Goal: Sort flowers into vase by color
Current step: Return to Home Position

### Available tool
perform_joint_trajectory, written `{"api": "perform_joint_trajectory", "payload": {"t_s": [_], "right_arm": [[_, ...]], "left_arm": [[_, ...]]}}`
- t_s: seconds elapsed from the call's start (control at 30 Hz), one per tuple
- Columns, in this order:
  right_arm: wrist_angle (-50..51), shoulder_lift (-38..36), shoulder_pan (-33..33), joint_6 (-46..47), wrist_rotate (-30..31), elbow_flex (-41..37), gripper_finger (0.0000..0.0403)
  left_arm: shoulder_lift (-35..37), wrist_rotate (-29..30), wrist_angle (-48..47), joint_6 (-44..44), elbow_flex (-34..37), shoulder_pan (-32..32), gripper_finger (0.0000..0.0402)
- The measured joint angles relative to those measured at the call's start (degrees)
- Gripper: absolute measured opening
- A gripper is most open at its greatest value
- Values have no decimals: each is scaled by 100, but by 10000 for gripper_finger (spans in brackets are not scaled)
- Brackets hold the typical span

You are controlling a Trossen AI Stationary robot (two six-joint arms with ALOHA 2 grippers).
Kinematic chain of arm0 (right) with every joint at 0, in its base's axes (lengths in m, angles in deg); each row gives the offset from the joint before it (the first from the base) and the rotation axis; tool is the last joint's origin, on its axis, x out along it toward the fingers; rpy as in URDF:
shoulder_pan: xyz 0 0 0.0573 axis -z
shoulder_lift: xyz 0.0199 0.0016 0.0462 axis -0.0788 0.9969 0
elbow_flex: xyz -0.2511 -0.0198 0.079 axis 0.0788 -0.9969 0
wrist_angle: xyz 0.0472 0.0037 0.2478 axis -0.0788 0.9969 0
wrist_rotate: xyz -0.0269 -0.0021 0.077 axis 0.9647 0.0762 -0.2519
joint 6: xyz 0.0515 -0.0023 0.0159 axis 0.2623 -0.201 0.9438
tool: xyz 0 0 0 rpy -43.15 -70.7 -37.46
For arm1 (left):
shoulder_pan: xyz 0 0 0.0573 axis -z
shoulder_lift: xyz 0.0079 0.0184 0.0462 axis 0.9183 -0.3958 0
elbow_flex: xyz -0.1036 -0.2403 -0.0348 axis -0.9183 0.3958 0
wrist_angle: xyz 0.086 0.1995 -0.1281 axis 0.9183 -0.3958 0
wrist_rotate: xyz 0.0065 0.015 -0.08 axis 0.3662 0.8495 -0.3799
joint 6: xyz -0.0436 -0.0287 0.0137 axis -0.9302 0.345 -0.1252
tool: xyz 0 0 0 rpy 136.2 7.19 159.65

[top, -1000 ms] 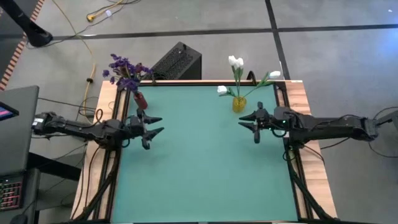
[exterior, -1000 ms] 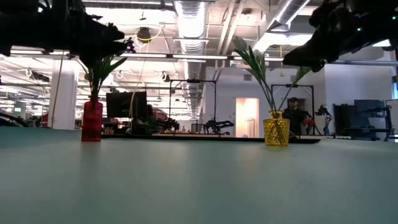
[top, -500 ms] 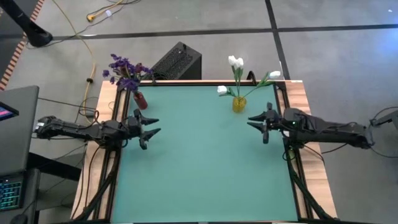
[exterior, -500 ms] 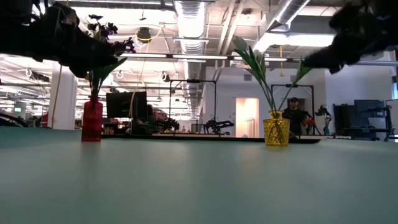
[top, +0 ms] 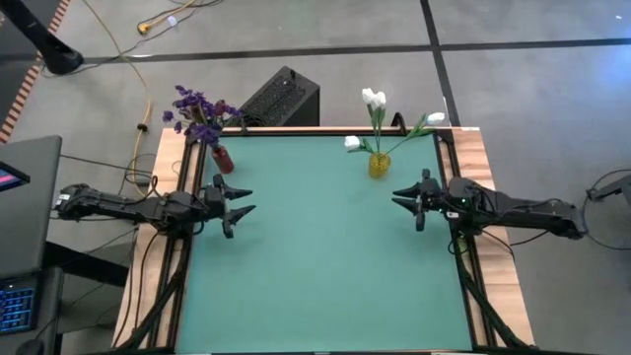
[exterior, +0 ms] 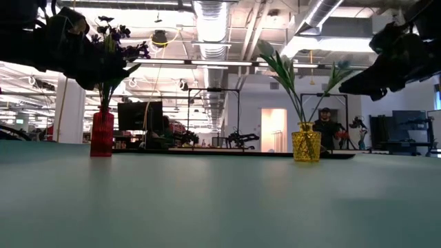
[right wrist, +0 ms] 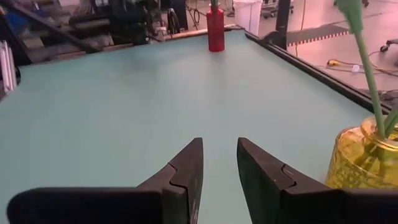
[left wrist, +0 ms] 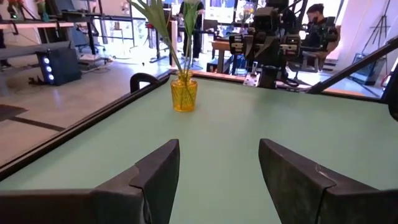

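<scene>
Right arm drawn back toward its side of the table since a second ago; left arm likewise, by less. Dial read on the high view, table centre as hub.

Green-topped wooden table: both arms reach in level from opposite sides.

Left gripper: 9 o'clock, just inside the table edge, raised off the surface. Fingers spread wide, empty.

Right gripper: 3 o'clock, facing the left gripper across the green top, also raised. Fingers parted by a narrow gap, empty.

Yellow ribbed glass vase: upright at 1 o'clock, near the far edge, near the right gripper and apart from it.

Red vase: upright at 11 o'clock, by the far left corner.

White tulips: green stems in the yellow vase, heads fanned apart.

Bushy purple clustered blooms: stems in the red vase, heads leaning out past the table corner.
</scene>
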Motion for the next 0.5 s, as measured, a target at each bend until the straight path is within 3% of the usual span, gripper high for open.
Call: {"api": "perform_joint_trajectory", "payload": {"t_s": [0.3, 0.5], "right_arm": [[-161, -12, -11, 325, 48, -105, 125], [139, -12, 6, 266, 622, -187, 125]], "left_arm": [[1, 2, -108, 87, 0, 1, 208], [1, 2, -301, 109, 0, 0, 208]]}}
